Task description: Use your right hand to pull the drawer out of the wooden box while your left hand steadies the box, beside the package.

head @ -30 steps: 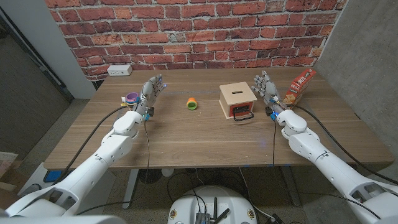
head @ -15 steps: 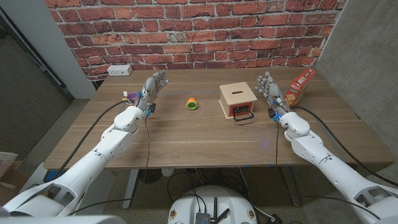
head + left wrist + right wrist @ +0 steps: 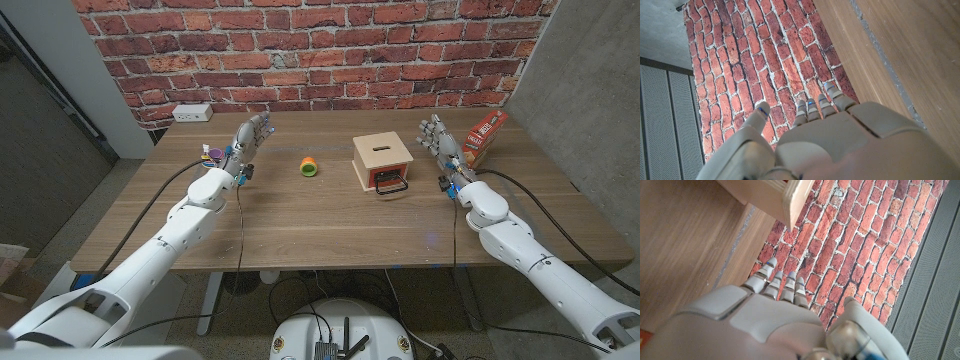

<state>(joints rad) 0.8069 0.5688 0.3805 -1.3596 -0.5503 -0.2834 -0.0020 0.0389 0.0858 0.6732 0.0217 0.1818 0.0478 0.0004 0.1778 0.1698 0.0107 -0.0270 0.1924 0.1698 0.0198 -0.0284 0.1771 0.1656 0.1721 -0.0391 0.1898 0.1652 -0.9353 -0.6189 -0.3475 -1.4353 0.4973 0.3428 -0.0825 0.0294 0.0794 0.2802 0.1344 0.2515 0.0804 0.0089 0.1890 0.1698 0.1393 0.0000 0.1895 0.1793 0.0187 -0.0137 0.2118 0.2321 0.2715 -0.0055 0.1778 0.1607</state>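
I'm looking down over the wooden table (image 3: pixel 330 215), and the wooden box (image 3: pixel 382 160) sits right of the middle, its top showing a slot. The drawer (image 3: pixel 390 181) faces me on the box's front, red with a dark handle; it looks barely out, if at all, though I can't be sure from here. The package (image 3: pixel 483 137), a red carton, stands tilted near the table's right edge, beyond the box.

My right hand (image 3: pixel 441 146) is up off the table between the box and the package, fingers (image 3: pixel 432 128) spread and pointing away from me, holding nothing. It sits just beside the package and apart from the box, touching neither as far as I can see. In the right wrist view, I see the back of that same hand (image 3: pixel 765 315) with the fingers apart against the brick wall (image 3: pixel 860 245), and a corner of the box (image 3: pixel 785 197) close ahead.

My left hand (image 3: pixel 247 142) is well away from the box, over the left part of the table, also raised with fingers apart and empty. Its wrist view shows the back of the hand (image 3: pixel 830 140), the fingertips (image 3: pixel 805 107) fanned toward brick and table.

A small green and orange ring (image 3: pixel 309 166) lies between the left hand and the box. Just left of the left hand there's a small purple thing (image 3: pixel 211 153), mostly hidden. A white power strip (image 3: pixel 192 113) sits at the back left corner.
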